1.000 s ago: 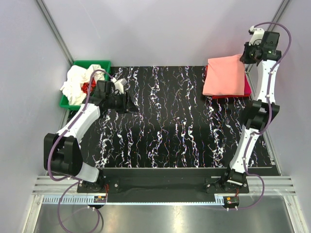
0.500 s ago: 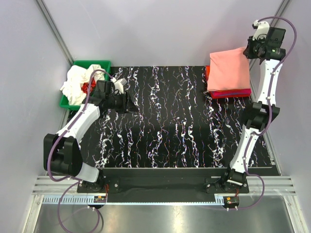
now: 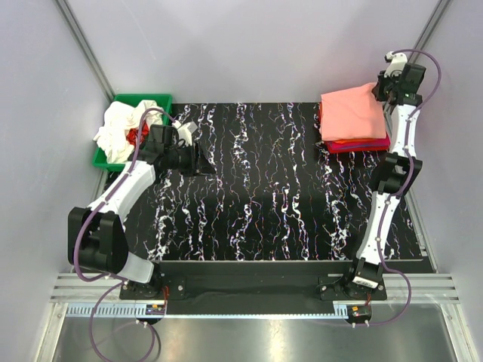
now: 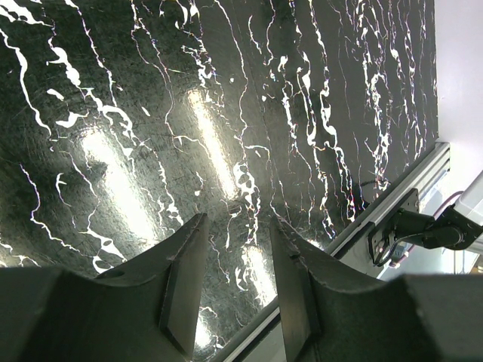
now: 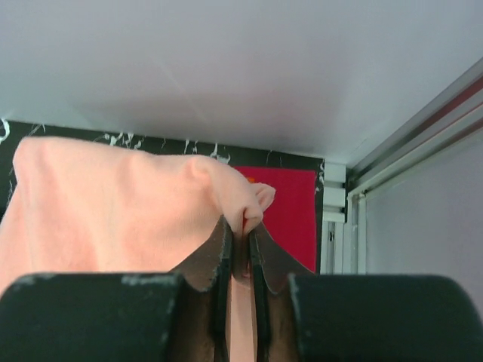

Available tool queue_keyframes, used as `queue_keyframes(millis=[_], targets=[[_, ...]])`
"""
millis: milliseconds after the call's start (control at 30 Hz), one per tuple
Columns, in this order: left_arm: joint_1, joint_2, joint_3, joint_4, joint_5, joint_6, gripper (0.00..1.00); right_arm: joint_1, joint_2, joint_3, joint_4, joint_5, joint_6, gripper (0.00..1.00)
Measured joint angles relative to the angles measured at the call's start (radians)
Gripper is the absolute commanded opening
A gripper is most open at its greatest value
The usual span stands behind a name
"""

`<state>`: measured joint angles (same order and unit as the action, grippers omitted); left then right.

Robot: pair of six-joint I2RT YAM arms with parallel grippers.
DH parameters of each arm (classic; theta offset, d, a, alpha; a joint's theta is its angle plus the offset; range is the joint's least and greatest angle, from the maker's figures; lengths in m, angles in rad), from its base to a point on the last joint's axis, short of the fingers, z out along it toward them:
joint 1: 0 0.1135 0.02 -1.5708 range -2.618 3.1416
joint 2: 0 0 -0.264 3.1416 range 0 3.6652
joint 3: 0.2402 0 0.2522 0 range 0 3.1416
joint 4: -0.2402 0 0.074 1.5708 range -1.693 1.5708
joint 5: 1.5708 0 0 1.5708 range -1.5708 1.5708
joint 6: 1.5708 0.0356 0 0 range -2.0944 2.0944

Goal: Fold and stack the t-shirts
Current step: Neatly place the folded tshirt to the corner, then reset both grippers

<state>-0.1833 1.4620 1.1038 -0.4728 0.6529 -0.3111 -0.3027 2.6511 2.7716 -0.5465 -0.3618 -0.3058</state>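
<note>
**Item 1. Right pincer [image 5: 240, 228].** Pressed together on a small bunched corner of the salmon-pink shirt [image 3: 349, 115], at the far right corner of the worktop [image 3: 264, 188]. The arm is stretched nearly to full reach.

**Item 2. Salmon-pink shirt.** Folded and lying on top of the stack. Its far right corner is raised in the pinch. A deep red shirt [image 5: 290, 215] shows beneath it, and the top view shows a thin orange edge between the two.

**Item 3. Left pincer [image 4: 236, 222].** Spread and holding nothing. It hangs over bare worktop, just beside the green bin [image 3: 143, 99].

**Item 4. Unfolded stock.** A white shirt [image 3: 121, 124] is heaped in the bin, with a bit of red cloth showing in it.

**Hazards, as you should judge them:**
- The grip takes only a little cloth. If you tug sideways, the corner may slip out.
- If you drag instead of lowering, the top shirt may pull the layers under it askew.
- If you let go while the corner is raised, the fold may fall open or land creased.
- The stack sits close to the worktop's right edge. A push outward could send it over.
- The right arm has little reach left, so plan any correction inward.
</note>
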Motion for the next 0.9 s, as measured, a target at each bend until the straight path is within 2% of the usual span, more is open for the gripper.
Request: queue_keyframes(millis=[33,67,100,167,200,267,333,500,700,733,767,800,900], targets=[[0.000,0.001,0.000,0.000,0.000,0.000,0.43,-0.001,0.008,0.000,0.020,-0.002,0.010,0.15],[0.000,0.003,0.000,0.000,0.002,0.000,0.44,-0.002,0.013,0.000,0.040,-0.006,0.017,0.40],[0.000,0.004,0.000,0.000,0.003,0.000,0.44,-0.002,0.016,0.000,0.058,-0.006,0.027,0.46],[0.000,0.007,0.000,0.000,0.005,0.000,0.44,-0.002,0.018,0.000,0.104,-0.007,0.049,0.49],[0.000,0.007,0.000,-0.001,0.005,0.000,0.45,-0.002,0.018,0.000,0.121,-0.008,0.054,0.59],[0.000,0.007,0.000,0.001,0.005,0.000,0.45,-0.002,0.018,0.002,0.168,-0.008,0.078,0.68],[0.000,0.007,0.000,0.000,0.005,0.000,0.45,-0.002,0.018,0.002,0.196,-0.006,0.093,0.72],[0.000,0.010,0.000,0.001,0.007,0.000,0.45,-0.002,-0.008,-0.047,0.223,0.011,0.150,0.73],[0.000,0.012,0.000,0.004,0.019,0.000,0.46,0.000,-0.134,-0.199,0.171,0.023,0.290,0.66],[0.000,0.012,0.000,0.004,0.021,-0.001,0.46,0.000,-0.163,-0.229,0.158,0.023,0.313,0.61],[0.000,0.012,0.000,0.004,0.023,-0.001,0.47,0.000,-0.193,-0.258,0.148,0.024,0.329,0.43],[0.000,0.012,0.000,0.005,0.024,-0.001,0.47,0.001,-0.219,-0.281,0.143,0.028,0.338,0.34],[0.000,0.009,0.000,0.005,0.024,0.000,0.47,0.002,-0.247,-0.284,0.143,0.029,0.373,0.25]])
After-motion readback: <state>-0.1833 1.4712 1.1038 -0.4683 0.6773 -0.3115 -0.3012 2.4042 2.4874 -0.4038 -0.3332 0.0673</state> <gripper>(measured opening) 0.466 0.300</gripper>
